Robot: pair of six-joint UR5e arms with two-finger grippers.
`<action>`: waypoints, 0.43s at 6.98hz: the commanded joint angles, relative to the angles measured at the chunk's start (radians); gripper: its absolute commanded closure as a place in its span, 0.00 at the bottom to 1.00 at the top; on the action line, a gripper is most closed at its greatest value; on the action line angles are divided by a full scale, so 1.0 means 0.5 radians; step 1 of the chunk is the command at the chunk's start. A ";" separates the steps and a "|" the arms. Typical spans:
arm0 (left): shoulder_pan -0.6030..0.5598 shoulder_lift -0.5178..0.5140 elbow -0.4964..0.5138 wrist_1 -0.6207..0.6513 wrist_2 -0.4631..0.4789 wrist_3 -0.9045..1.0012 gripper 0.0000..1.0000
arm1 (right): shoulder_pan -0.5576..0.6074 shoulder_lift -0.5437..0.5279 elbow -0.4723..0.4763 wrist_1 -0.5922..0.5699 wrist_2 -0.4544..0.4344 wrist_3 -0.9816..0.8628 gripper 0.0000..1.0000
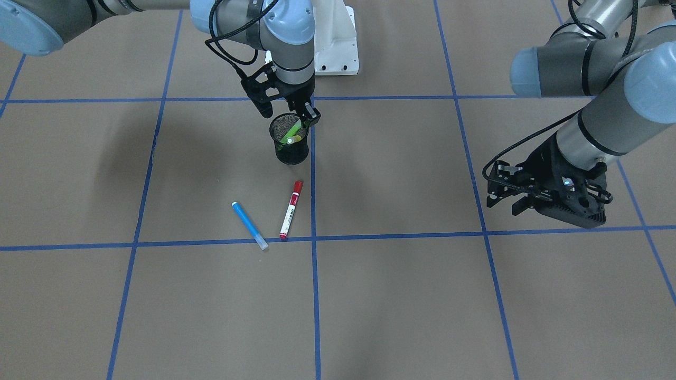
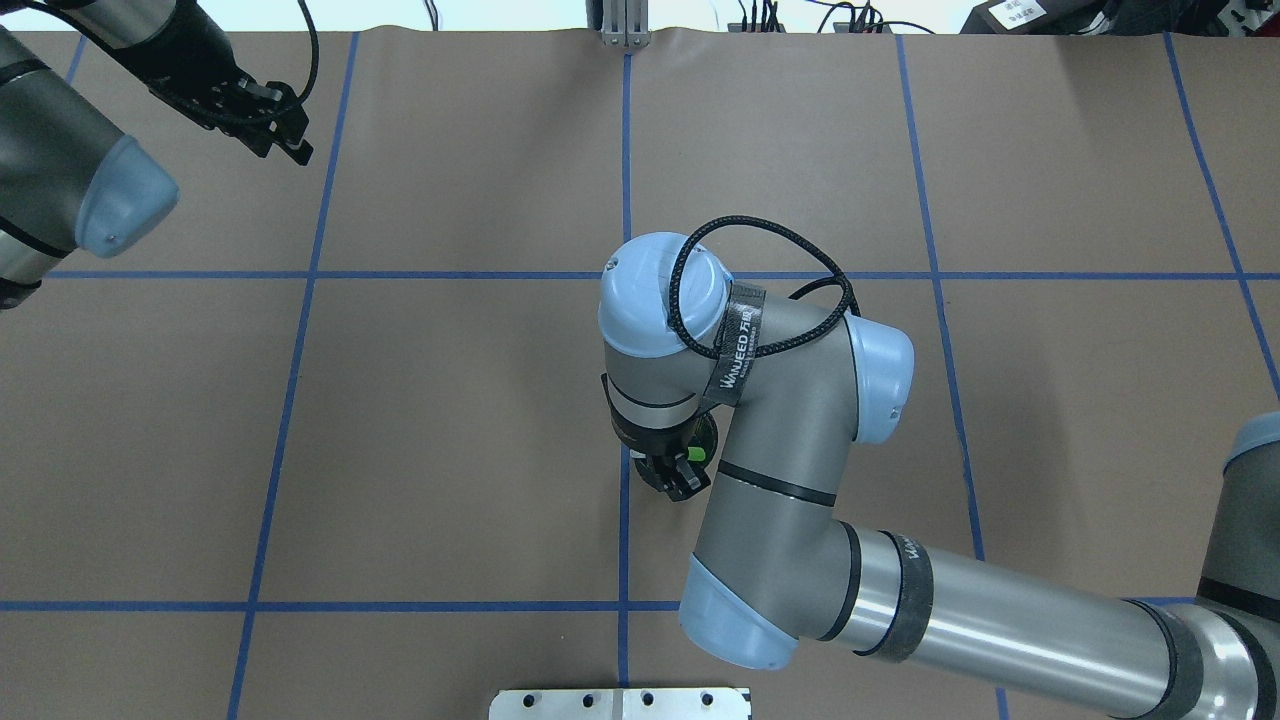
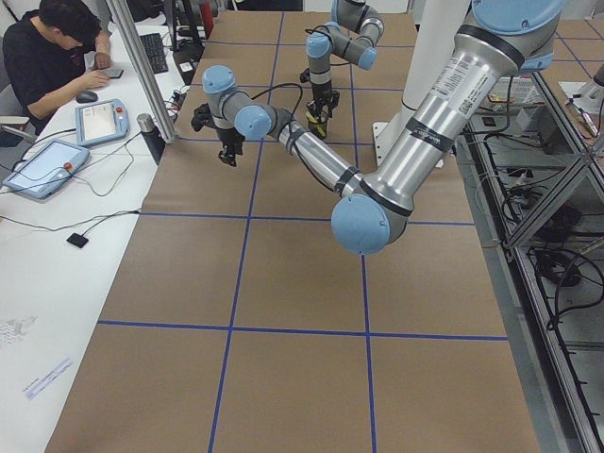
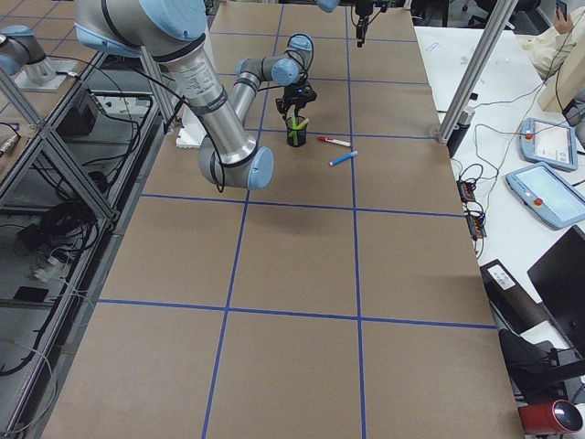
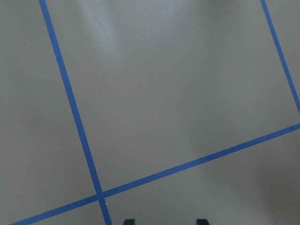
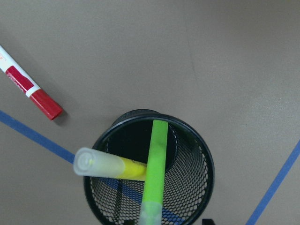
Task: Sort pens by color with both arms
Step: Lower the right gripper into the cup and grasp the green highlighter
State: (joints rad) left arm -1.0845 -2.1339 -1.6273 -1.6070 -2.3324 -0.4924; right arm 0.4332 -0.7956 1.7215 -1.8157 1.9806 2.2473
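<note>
**Ana:** Where are the pens?

**Ben:** The blue pen [image 1: 249,226] and the red pen [image 1: 290,211] lie on the table [image 1: 401,295], left of the middle. Just above them, the green pen [image 6: 154,159] and the yellow pen [image 6: 126,168] lean in the cup [image 1: 290,154].

**Ana:** Why is the right gripper [image 1: 288,113] over the cup?

**Ben:** I think the cup is where those colors go. Its fingers are apart and hold nothing.

**Ana:** And the left gripper [image 1: 520,199], far right?

**Ben:** It is partly open too, empty, and well away from the pens.

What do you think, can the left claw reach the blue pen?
Probably yes. The blue pen lies flat in the open, apart from the red pen, which lies between it and the open left claw. The right arm is over the cup, not the pen.
</note>
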 commanded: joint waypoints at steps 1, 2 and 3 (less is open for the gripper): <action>0.000 0.000 -0.003 0.002 0.004 0.000 0.46 | -0.001 -0.004 0.002 -0.001 0.000 0.000 0.49; 0.003 0.000 -0.004 0.002 0.004 0.000 0.46 | -0.001 -0.004 0.005 -0.001 0.000 0.003 0.51; 0.003 0.000 0.000 0.002 0.004 0.000 0.46 | -0.001 -0.007 0.015 -0.001 0.000 0.000 0.53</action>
State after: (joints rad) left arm -1.0835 -2.1338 -1.6286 -1.6062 -2.3302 -0.4924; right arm 0.4327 -0.7981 1.7247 -1.8163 1.9804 2.2480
